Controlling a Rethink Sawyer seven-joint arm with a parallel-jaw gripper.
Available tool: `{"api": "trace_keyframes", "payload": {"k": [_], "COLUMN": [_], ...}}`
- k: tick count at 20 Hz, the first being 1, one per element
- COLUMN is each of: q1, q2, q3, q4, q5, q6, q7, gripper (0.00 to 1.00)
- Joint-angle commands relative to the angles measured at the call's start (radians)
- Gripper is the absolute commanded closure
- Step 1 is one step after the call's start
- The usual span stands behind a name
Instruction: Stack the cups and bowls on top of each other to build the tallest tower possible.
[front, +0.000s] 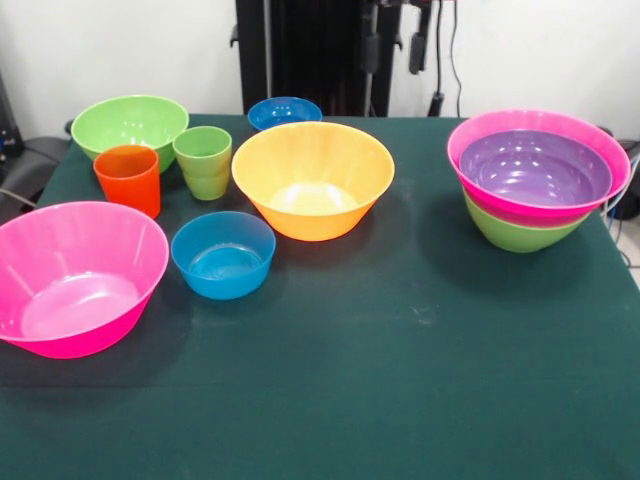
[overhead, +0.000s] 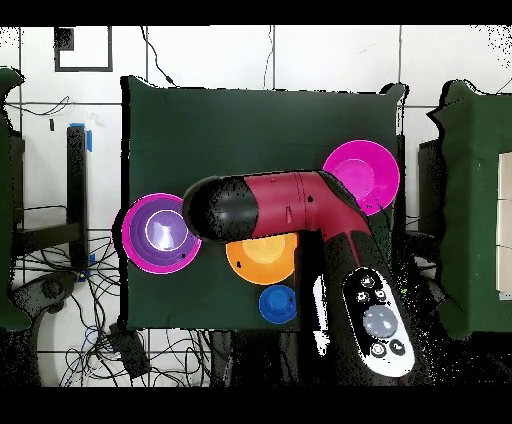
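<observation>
Bowls and cups sit scattered on the green bench (front: 400, 380) in the front view. At one side a tower (front: 538, 180) has begun: a shallow purple bowl (front: 535, 168) nests in a pink bowl (front: 600, 150), itself in a green bowl (front: 515, 235). Well apart from it stand a big orange bowl (front: 313, 178), a blue bowl (front: 223, 254) just beside it, a loose pink bowl (front: 75, 278), another green bowl (front: 128, 125), a second small blue bowl (front: 284, 111) behind, and the orange-red cup (front: 128, 178) and light green cup (front: 203, 161) close together. The jaws show at the top here.

Overhead, the red and black arm (overhead: 290, 205) reaches across the bench, covering part of the orange bowl; the nested pile lies beyond its black end. The jaws are apart.

These glossy plastic pieces look light, stiff and slippery; a pinch on a rim wall seems the surest hold, and the narrow cups should tip easily.
</observation>
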Motion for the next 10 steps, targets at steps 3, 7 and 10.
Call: {"api": "trace_keyframes", "payload": {"k": [3, 7, 10], "q1": [-0.034, -0.051, -0.063], "q2": [0.078, 0.097, 0.106], "q3": [0.094, 0.112, 0.123], "q4": [-0.027, -0.039, -0.041], "q5": [-0.118, -0.131, -0.138], "q6": [-0.056, -0.037, -0.029], "q7": [-0.221, -0.22, -0.219], "gripper": [0.0, 0.0, 0.0]}}
